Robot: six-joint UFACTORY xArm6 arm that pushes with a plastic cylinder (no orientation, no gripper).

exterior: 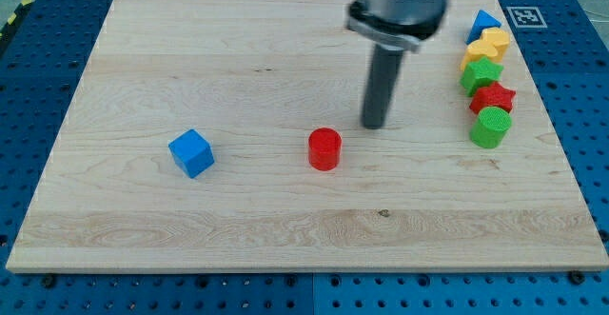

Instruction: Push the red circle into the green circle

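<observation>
The red circle (324,149) stands near the middle of the wooden board (143,58). The green circle (491,127) stands far to its right, at the bottom end of a column of blocks near the board's right edge. My tip (374,125) rests on the board just up and to the right of the red circle, a small gap apart from it, and well to the left of the green circle.
Above the green circle, in a column, are a red star-like block (493,97), a green star-like block (481,72), a yellow block (489,45) and a blue triangle (483,23). A blue cube (191,152) sits to the left of the red circle.
</observation>
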